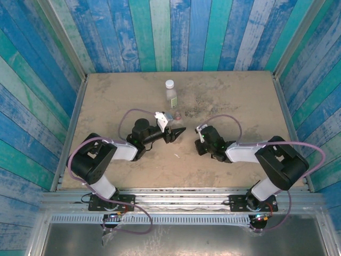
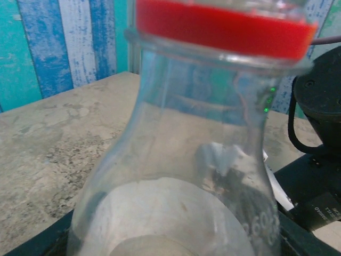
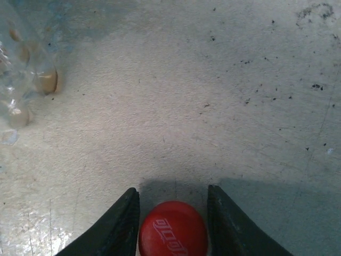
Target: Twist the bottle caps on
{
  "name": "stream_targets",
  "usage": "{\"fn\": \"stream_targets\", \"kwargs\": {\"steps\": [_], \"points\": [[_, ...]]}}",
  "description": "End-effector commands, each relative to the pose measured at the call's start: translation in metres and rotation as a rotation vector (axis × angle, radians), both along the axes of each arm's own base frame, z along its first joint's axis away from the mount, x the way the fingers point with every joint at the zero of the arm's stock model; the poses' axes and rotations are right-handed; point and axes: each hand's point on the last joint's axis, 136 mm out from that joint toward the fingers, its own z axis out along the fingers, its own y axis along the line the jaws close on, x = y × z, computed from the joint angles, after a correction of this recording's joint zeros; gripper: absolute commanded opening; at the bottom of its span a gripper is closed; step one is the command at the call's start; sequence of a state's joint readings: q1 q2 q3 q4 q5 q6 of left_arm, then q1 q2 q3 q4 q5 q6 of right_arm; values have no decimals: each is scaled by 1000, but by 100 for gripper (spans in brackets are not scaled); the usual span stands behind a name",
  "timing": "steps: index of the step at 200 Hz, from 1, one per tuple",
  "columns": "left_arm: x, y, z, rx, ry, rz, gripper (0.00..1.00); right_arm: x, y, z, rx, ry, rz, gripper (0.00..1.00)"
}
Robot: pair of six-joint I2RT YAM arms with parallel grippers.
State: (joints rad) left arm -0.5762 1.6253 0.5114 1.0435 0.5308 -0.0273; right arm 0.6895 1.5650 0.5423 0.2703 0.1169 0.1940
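A clear bottle [image 2: 176, 160] with a red band [image 2: 224, 29] across its far end sits between the dark fingers [image 2: 306, 240] of my left gripper [image 2: 176, 245], which is shut on it. In the top view that gripper [image 1: 177, 132] is at mid-table. My right gripper [image 3: 173, 194] is low over the table, open, with the red cap [image 3: 173, 230] lying logo-up between its fingers; there is a gap on the cap's right side. In the top view this gripper [image 1: 199, 131] faces the left one. The green-white labelled bottle [image 1: 171, 97] stands upright behind them with the white cap [image 1: 169, 84] on its neck.
The sandy tabletop [image 1: 240, 101] is walled by blue-green planks on three sides. Clear plastic of the held bottle [image 3: 21, 64] shows at the upper left of the right wrist view. The right arm's black body [image 2: 319, 106] is close beside the held bottle.
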Motion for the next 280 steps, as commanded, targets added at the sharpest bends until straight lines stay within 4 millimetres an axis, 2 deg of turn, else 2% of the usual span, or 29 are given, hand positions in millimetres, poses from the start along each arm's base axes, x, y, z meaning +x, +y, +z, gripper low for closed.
{"fn": "stream_targets", "kwargs": {"steps": [1,27,49,69,107,131,155,190,208,223,260,280], "points": [[-8,-5,-17,66,42,-56,65,-3,-5,6,-3,-3,-13,50],[-12,-9,-13,30,60,-95,67,0,-3,24,16,-28,-8,67],[-17,-13,-2,-21,77,-149,66,2,-3,43,37,-67,-14,74],[-21,-13,-2,-17,84,-163,66,2,-6,57,50,-102,-22,78],[-22,-11,-13,-2,94,-156,68,3,-13,73,66,-139,-44,80],[-19,-9,-16,4,75,-132,74,3,-14,76,69,-146,-48,80],[-19,-5,-11,-5,28,-110,84,2,-14,79,74,-148,-45,80],[-21,-1,1,-57,-32,-93,92,1,-12,76,82,-134,-40,81],[-22,1,5,-82,-59,-85,100,0,-11,73,75,-127,-29,81],[-23,3,6,-97,-90,-78,94,1,-11,74,73,-133,-33,82],[-25,6,-2,-101,-155,-66,94,3,-11,81,91,-149,-41,82],[-24,6,-5,-107,-187,-63,98,4,-11,84,96,-152,-44,82]]}}
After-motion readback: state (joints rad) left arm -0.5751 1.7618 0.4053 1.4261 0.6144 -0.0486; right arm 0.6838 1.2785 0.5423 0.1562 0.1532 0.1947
